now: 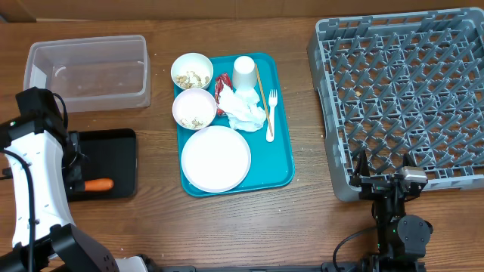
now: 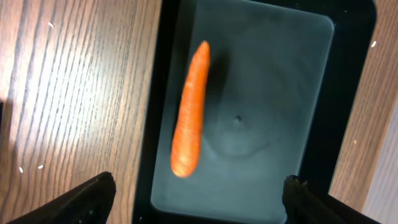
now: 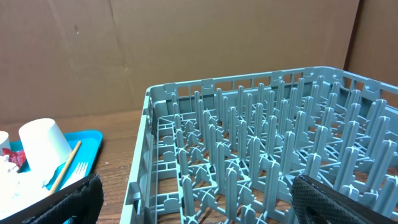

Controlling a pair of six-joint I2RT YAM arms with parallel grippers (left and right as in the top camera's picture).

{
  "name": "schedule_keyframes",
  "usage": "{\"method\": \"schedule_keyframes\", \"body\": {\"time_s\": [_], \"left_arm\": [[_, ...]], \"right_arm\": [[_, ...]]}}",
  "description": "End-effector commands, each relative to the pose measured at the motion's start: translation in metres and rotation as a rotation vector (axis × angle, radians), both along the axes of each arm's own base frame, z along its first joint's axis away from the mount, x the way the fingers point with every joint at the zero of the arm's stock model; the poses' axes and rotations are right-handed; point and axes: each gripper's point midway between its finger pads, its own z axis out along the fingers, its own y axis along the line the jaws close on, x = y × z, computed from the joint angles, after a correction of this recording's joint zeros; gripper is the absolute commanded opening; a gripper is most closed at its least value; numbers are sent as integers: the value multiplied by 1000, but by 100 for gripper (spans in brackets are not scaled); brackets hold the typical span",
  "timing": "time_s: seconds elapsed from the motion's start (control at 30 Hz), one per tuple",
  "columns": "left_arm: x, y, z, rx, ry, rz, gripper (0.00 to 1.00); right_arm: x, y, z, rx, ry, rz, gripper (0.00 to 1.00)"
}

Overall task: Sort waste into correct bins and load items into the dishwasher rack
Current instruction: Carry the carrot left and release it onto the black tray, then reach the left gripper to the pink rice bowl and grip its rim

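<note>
On my brown wooden worktop [image 1: 302, 219] the carrot [image 2: 189, 112], one small smooth orange taper, lies flat in the black tray [image 1: 113, 155], beneath my left hand [image 2: 199, 186], its fingers [image 2: 93, 196] spread wide (nothing between them). My right hand [image 3: 196, 186] gapes too, by the grey rack [image 1: 408, 91]; the teal tray [image 1: 283, 151] carries one plate [image 1: 215, 159], two bowls [image 1: 192, 72], one cup [image 1: 243, 73].
</note>
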Motion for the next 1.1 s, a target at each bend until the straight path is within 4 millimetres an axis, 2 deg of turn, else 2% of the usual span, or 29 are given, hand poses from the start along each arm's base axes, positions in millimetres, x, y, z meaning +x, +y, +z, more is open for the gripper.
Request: {"method": "schedule_keyframes", "body": {"time_s": [0.0, 0.2, 0.27, 0.3, 0.37, 0.53, 0.67, 0.73, 0.87, 1.07], "left_arm": [[-1, 9, 4, 42, 26, -14, 90], [8, -4, 4, -34, 20, -201, 92], [21, -13, 7, -69, -16, -318, 95], [41, -27, 11, -108, -72, -489, 100], [62, -46, 19, -137, -136, -689, 100], [97, -99, 45, -139, -227, -1058, 100], [115, -161, 61, -90, -235, -1358, 100], [121, -202, 64, -59, -236, -1538, 100], [131, -239, 59, 118, -147, -1670, 100], [149, -264, 33, 198, -69, -1728, 100]], "right_arm": [[0, -2, -2, -1, -4, -9, 100], [0, -2, -2, -1, -4, -9, 100], [0, -2, -2, -1, -4, -9, 100], [0, -2, -2, -1, -4, -9, 100], [0, -2, -2, -1, -4, -9, 100], [0, -2, -2, -1, -4, -9, 100], [0, -2, -2, -1, -4, -9, 100], [0, -2, -2, -1, -4, -9, 100], [0, -2, -2, -1, -4, -9, 100], [0, -2, -2, -1, -4, -9, 100]]}}
